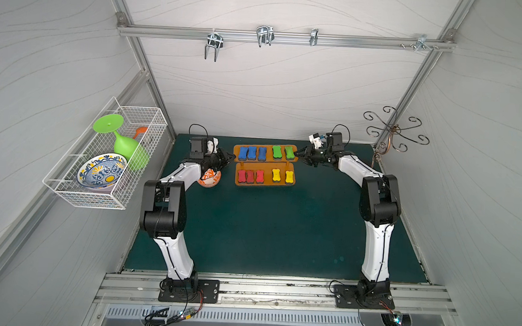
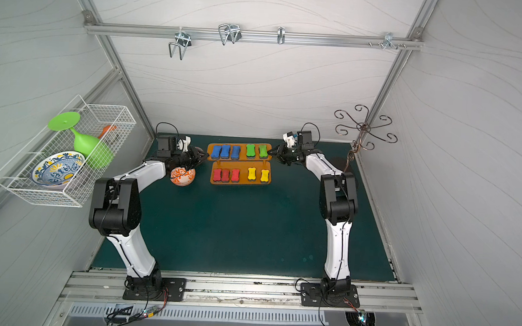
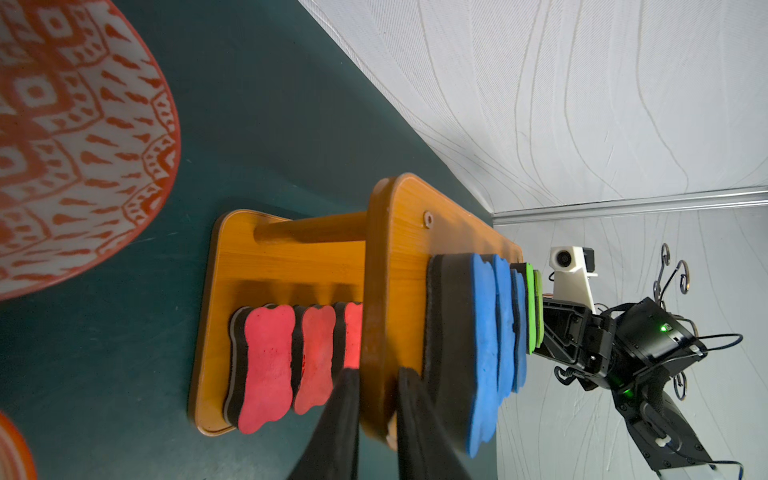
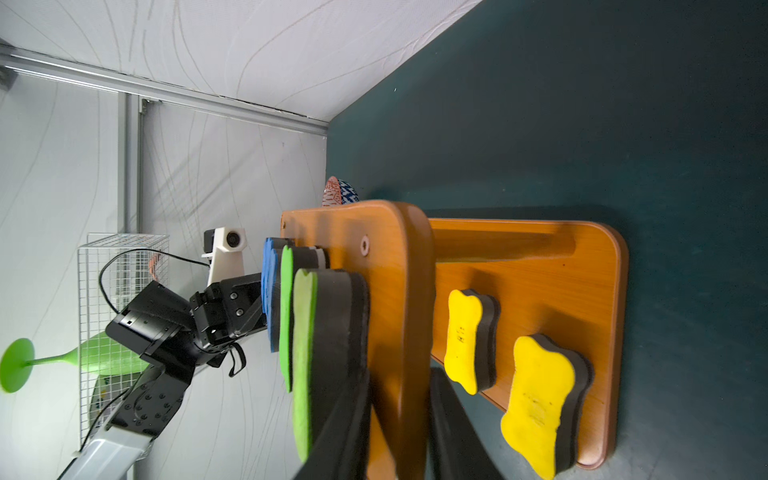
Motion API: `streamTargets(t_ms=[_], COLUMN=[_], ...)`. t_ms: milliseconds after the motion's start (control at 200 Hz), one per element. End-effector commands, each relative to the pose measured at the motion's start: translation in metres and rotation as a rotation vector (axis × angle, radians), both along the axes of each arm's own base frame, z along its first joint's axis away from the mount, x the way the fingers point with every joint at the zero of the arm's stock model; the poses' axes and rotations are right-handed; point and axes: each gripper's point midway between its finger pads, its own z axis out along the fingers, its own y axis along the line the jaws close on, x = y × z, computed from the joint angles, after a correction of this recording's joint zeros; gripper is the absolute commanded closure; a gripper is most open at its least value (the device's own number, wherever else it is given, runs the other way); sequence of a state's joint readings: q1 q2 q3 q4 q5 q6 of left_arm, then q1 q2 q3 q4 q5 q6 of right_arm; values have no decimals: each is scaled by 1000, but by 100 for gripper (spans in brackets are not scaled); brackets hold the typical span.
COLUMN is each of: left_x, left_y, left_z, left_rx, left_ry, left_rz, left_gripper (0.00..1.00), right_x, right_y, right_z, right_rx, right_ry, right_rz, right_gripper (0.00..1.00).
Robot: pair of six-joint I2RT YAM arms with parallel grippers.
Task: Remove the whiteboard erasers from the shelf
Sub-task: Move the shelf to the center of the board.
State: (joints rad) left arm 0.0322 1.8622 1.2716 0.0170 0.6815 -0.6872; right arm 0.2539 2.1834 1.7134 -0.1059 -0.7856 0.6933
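Near the far edge of the green surface [image 1: 265, 231], in both top views, the shelf [image 1: 267, 177] [image 2: 243, 175] stood with all ten whiteboard erasers [image 1: 252, 152] on its two boards: blue and green above, red and yellow below. Left wrist view: the left jaws pinched the shelf [image 3: 399, 270] at one end of its upper board. Right wrist view: the right jaws straddled the opposite end [image 4: 395, 291]; whether they pressed it could not be told.
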Motion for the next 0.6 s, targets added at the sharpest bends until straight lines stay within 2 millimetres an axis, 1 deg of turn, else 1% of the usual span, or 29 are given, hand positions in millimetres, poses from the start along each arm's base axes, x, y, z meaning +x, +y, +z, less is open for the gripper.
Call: streamTargets(t_ms=[0, 265, 390, 595], left_x=[12, 9, 7, -1], left_y=[-4, -11, -14, -25], left_z=[5, 10, 17, 25], left_rx=[-12, -40, -50, -56], left_ry=[-41, -37, -45, -44], left_rz=[-7, -9, -9, -28], left_gripper=[85, 95, 99, 100], right_x=[-8, -13, -16, -23], right_y=[2, -3, -6, -13], right_z=[-4, -1, 0, 3], right_rx=[5, 9, 12, 4], right_ry=[18, 29, 39, 61], right_rz=[12, -6, -14, -32], right_gripper=[77, 85, 88, 91])
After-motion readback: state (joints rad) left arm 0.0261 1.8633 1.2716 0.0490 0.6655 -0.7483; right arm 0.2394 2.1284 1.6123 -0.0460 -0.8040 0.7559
